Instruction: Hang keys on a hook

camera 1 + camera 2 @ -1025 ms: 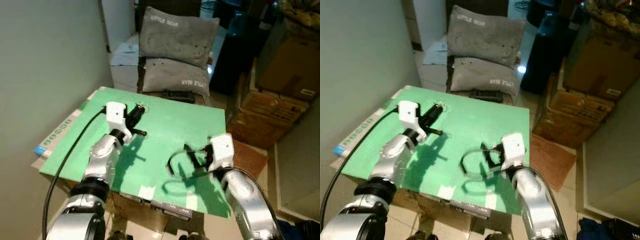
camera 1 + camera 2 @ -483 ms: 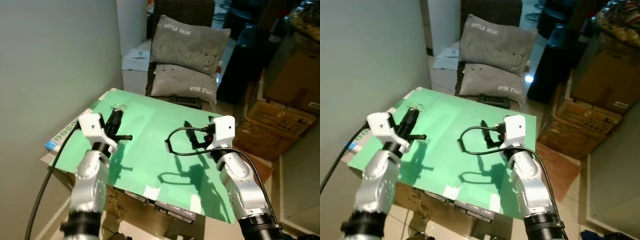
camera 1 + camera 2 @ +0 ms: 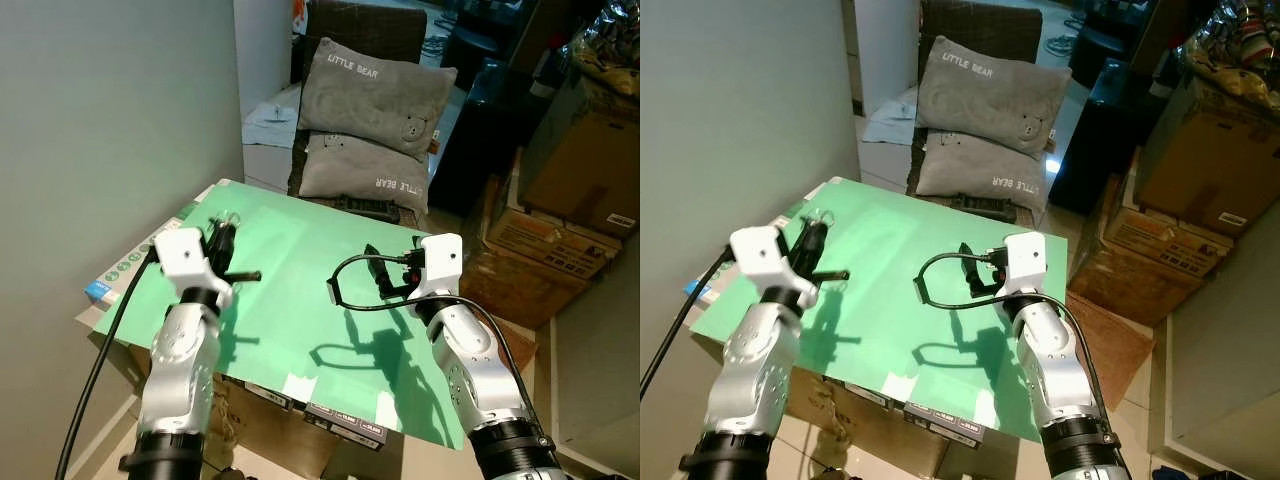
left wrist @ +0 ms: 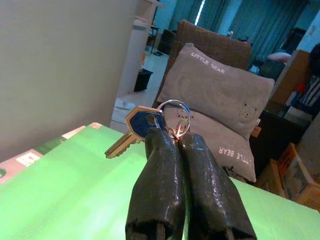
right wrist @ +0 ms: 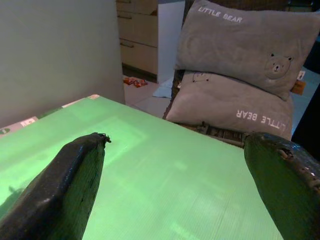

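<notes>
Left gripper (image 4: 175, 137): at 9 o'clock over the green board (image 3: 300, 290); fingers pressed tight on the keys (image 4: 150, 122)
Keys: up off the board, at the finger tips; a gold key with a blue head and a silver ring
Right gripper (image 5: 175, 145): at 3 o'clock over the board; fingers spread wide, holding nothing
Pillows (image 3: 375, 100): two grey ones at 12 o'clock, past the board; wall at 9 o'clock

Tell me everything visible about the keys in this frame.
The keys are a brass-coloured key with a dark blue head cover on a thin silver split ring. The left gripper is shut on the ring, holding the bunch in the air above the green board. The blade points sideways and slightly down. Nothing else touches them.
</notes>
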Tool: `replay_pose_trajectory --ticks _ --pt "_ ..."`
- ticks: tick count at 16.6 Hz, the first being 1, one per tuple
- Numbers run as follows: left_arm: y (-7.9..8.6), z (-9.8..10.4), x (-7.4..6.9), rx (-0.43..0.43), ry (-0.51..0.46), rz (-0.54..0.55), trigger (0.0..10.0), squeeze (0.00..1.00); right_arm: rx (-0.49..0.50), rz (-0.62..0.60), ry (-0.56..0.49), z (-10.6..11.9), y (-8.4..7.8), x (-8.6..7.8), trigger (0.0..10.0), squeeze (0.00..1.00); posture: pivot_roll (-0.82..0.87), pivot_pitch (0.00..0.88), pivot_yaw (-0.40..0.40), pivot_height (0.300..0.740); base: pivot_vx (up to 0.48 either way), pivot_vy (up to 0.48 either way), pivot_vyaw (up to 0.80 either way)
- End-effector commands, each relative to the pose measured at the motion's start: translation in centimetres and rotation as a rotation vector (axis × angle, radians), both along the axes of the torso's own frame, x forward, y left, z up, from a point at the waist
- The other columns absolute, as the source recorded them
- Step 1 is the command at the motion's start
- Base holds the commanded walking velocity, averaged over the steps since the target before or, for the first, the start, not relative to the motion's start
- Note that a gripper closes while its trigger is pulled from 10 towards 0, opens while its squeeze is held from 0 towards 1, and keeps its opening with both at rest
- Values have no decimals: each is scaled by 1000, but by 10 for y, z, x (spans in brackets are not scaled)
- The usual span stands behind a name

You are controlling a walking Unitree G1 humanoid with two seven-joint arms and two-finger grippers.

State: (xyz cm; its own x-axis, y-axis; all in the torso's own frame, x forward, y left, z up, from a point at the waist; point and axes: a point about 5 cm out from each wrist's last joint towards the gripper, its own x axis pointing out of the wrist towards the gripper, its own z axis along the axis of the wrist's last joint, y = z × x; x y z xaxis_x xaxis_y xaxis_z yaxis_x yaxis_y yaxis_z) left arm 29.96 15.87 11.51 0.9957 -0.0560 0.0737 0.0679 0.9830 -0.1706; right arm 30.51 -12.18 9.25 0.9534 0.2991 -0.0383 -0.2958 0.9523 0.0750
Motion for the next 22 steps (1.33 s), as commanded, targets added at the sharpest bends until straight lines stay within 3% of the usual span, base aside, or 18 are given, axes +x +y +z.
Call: replay_pose_trajectory --ticks 1,13,17,22 --pt "-8 2 2 13 6 -19 10000 0 -3 -13 -16 2 -5 2 10000 0 40 0 -78 740 0 0 0" --pt "-15 8 9 54 10 -36 10000 0 10 -65 3 -5 -13 -3 10000 0 3 0 -42 740 0 0 0" --pt "-20 9 10 54 12 -53 10000 0 27 -52 38 -14 -7 -14 10000 0 -6 0 -42 740 0 0 0" --pt "-24 8 12 60 15 -63 10000 0 28 -72 36 -11 -13 -11 10000 0 -15 0 -40 740 -256 0 0"
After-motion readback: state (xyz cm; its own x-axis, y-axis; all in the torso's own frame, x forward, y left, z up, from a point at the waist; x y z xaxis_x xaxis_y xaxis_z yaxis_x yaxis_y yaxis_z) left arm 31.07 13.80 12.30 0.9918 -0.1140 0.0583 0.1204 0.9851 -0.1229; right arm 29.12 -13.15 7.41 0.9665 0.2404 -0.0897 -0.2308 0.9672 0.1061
